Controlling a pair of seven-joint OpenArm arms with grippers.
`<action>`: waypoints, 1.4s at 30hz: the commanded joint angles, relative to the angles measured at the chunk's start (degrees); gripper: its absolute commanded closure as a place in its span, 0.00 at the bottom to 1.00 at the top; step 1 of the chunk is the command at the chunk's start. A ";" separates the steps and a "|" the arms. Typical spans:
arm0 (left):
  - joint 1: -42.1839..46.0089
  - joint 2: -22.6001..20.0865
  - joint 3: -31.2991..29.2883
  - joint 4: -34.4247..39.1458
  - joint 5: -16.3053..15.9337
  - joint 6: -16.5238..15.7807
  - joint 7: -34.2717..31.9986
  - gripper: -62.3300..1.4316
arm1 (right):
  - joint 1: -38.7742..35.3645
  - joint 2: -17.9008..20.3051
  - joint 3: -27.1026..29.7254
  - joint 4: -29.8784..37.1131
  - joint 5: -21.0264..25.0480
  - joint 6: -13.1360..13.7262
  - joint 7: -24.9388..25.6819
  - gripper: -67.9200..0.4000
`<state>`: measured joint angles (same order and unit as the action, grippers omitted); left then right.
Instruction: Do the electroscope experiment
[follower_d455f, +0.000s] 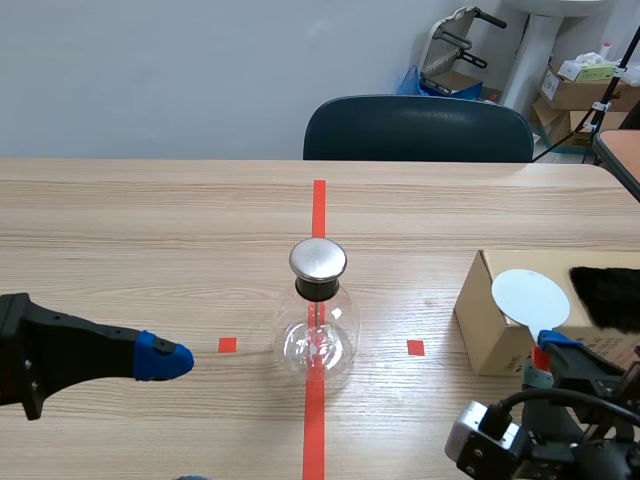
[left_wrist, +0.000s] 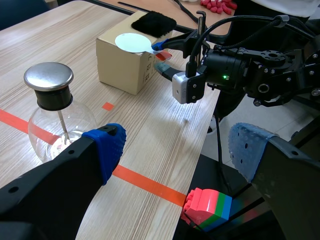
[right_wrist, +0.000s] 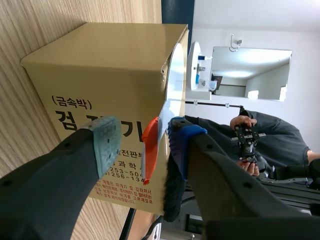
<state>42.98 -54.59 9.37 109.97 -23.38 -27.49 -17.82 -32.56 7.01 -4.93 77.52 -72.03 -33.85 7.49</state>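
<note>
At the left, the left gripper (left_wrist: 177, 150) hangs with its fingers spread wide and nothing between them. The glass electroscope (follower_d455f: 318, 335) stands mid-table on the red tape line. At the right, a cardboard box (follower_d455f: 490, 330) carries a white disc (follower_d455f: 530, 297) and a black cloth (follower_d455f: 605, 295). The right gripper (right_wrist: 142, 141) straddles the disc's red handle (right_wrist: 150, 145), fingers parted and not clamped.

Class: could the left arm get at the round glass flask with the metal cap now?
Probably yes: the left gripper is open, and only bare wooden table lies between it and the round glass flask; the brown cardboard box stands beyond it.
</note>
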 joint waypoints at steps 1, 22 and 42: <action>0.00 0.46 0.00 1.16 -0.35 -0.33 -0.72 0.27 | 0.35 0.11 0.52 1.27 0.00 -0.90 0.00 0.72; 0.00 0.46 0.00 1.16 -0.35 -0.33 -0.59 0.27 | 0.35 0.11 0.52 1.27 0.11 -1.20 0.09 0.98; 0.00 0.46 0.00 1.16 -0.35 -0.33 -0.61 0.27 | 0.35 0.13 0.50 1.27 0.22 -1.33 -0.09 0.98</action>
<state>42.98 -54.59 9.37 109.97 -23.38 -27.49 -17.67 -32.27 7.01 -4.93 77.89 -72.03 -35.11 7.79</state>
